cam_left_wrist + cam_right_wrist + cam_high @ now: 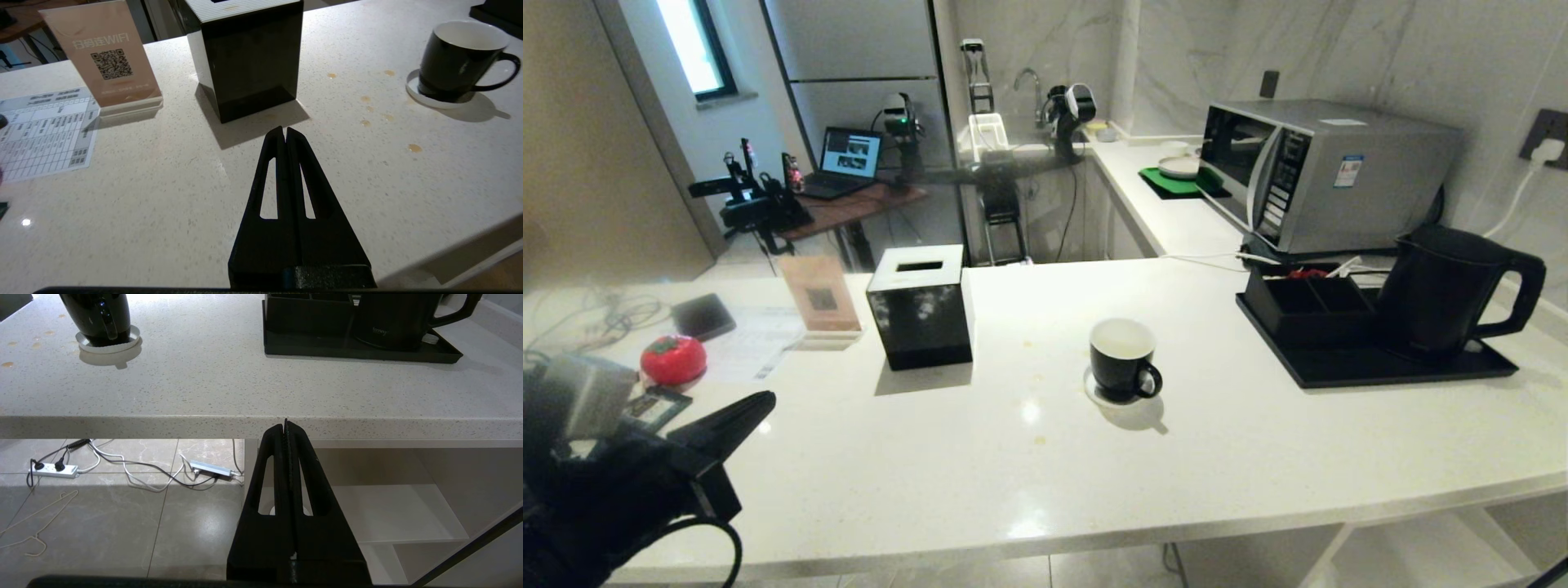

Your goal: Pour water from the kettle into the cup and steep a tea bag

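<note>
Meanwhile, cup (1123, 359) sits on its coaster, well apart from kettle (1445, 287).

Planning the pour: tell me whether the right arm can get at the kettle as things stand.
Probably yes. The right end effector is shut, above counter height but short of the edge, so it must reach forward first. The kettle stands on the black tray with its handle turned outward and unobstructed.

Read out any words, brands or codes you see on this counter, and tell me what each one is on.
"WIFI", after Chinese characters too blurred to read: pink stand-up sign, above a QR code.
Kettle: a small brand mark, too small to read.
Printed sheet: a table of tiny text, unreadable.
Microwave: blue-and-white sticker and panel buttons, unreadable.
Cup and black tissue box: no text visible.
</note>
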You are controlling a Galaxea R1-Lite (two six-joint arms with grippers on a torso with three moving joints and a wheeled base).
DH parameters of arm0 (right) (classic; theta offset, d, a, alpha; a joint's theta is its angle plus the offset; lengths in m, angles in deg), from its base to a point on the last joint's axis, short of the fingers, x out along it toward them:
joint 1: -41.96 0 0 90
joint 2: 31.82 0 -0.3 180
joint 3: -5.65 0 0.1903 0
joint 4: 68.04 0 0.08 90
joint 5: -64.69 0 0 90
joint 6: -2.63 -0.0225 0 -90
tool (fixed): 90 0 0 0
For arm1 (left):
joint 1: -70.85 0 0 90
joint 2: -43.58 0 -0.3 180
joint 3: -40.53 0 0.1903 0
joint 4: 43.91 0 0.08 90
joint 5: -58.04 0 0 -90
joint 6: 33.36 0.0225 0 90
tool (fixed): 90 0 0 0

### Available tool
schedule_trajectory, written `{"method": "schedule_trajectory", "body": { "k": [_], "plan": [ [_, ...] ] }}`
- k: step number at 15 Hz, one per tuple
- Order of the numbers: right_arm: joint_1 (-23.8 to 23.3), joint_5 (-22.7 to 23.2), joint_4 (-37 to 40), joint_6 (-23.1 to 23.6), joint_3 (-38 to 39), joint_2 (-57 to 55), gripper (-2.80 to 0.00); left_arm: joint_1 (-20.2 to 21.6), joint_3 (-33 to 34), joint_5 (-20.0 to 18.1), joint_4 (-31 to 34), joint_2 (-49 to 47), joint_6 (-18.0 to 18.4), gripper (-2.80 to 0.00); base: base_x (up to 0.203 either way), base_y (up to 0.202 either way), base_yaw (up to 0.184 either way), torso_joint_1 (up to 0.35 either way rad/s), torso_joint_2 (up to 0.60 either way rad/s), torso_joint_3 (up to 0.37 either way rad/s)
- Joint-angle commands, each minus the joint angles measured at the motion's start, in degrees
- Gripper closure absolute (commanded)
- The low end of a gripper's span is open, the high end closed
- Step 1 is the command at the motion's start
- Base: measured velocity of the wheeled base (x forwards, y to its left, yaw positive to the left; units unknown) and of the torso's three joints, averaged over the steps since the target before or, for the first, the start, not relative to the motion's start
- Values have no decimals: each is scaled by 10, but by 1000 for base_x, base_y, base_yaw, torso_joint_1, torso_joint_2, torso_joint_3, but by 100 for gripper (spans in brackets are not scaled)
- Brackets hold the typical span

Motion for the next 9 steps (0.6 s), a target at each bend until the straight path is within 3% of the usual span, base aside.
{"method": "schedule_trajectory", "body": {
  "k": [1, 5, 9],
  "plan": [
    [0, 0, 0, 0, 0, -1, 0, 1, 8, -1, 54, 115, 2, 0, 0, 0, 0, 0, 0, 0],
    [0, 0, -1, 0, 0, -1, 0, -4, 9, 0, 242, 299, 2, 0, 0, 0, 0, 0, 0, 0],
    [0, 0, 0, 0, 0, -1, 0, -8, 10, 0, 391, 416, 1, 0, 0, 0, 0, 0, 0, 0]
  ]
}}
